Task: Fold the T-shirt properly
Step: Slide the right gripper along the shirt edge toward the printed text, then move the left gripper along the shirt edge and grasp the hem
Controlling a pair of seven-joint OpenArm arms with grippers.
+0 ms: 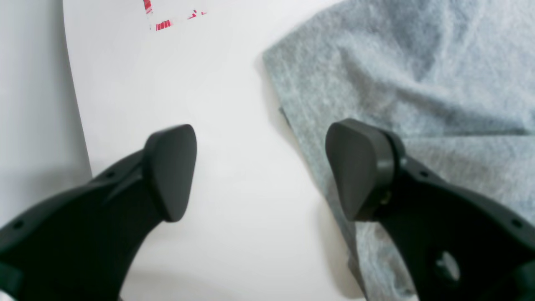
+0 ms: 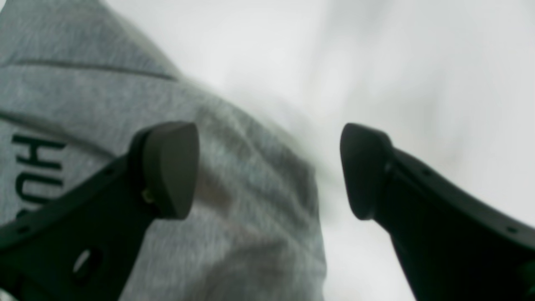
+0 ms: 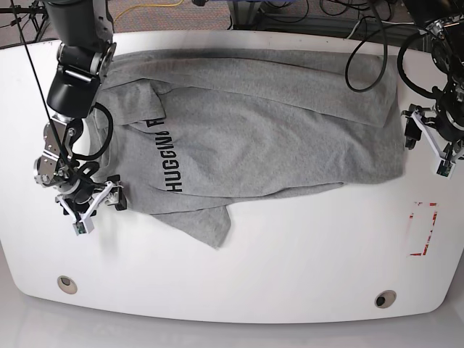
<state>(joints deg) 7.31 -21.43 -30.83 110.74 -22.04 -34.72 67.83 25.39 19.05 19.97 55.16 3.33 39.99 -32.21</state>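
The heather-grey T-shirt (image 3: 268, 130) lies spread and rumpled across the white table (image 3: 290, 254), black lettering (image 3: 163, 156) facing up and one corner folded toward the front. At the shirt's left edge my right gripper (image 3: 101, 205) is open. In the right wrist view this gripper (image 2: 267, 171) has one finger (image 2: 167, 167) over the T-shirt (image 2: 104, 96) and the other over bare table. My left gripper (image 3: 422, 141) is open at the shirt's right edge. In the left wrist view that gripper (image 1: 263, 171) straddles the hem of the T-shirt (image 1: 418, 71). Neither holds anything.
A red outline mark (image 3: 424, 228) is on the table at the front right, also seen as red marks (image 1: 163, 21) in the left wrist view. Two round fittings (image 3: 67, 284) (image 3: 385, 299) sit near the front edge. Cables (image 3: 362, 29) run along the back. The table edge (image 1: 75, 92) lies beside the left gripper.
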